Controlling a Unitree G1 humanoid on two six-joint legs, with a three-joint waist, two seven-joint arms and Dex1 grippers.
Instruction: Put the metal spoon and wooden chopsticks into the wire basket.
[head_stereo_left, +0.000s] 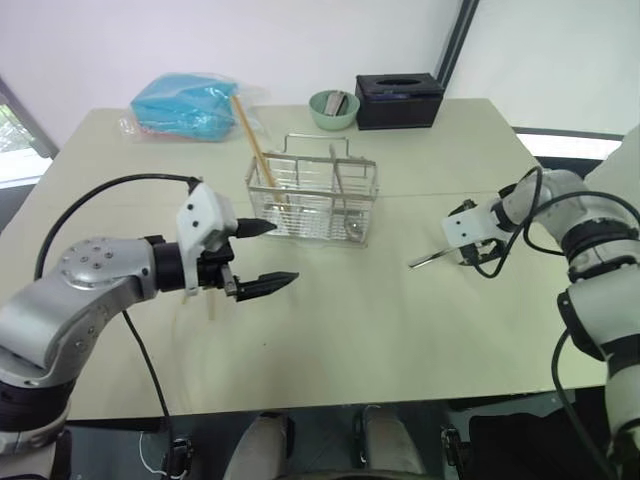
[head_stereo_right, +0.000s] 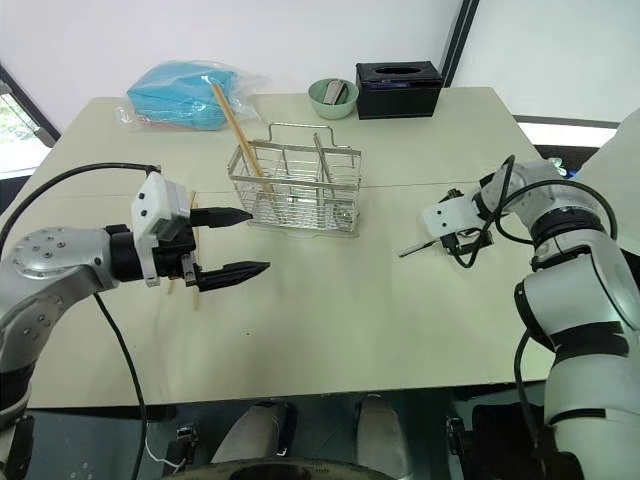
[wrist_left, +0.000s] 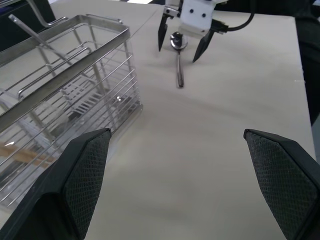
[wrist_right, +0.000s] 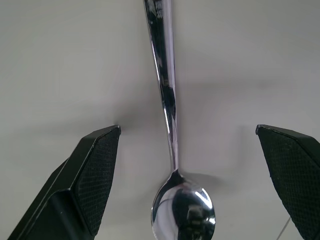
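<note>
Metal spoon lies on the table between the right gripper's 2 spread fingers (untouched).

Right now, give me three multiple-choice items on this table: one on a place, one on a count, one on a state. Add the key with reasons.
1. Where does the spoon lie?
A. In the basket
B. On the table, between the right gripper's fingers
C. In the green bowl

2. How many chopsticks stand in the basket?
A. None
B. One
C. Three

3. How is the left gripper?
A. Open and empty
B. Shut on the spoon
C. Shut on a chopstick

Key: 1 B, the right gripper hangs over the spoon's bowl, a finger on each side, with the spoon flat on the table. 2 B, a single chopstick leans out of the basket's left end. 3 A, its fingers stand wide apart with nothing between them.
</note>
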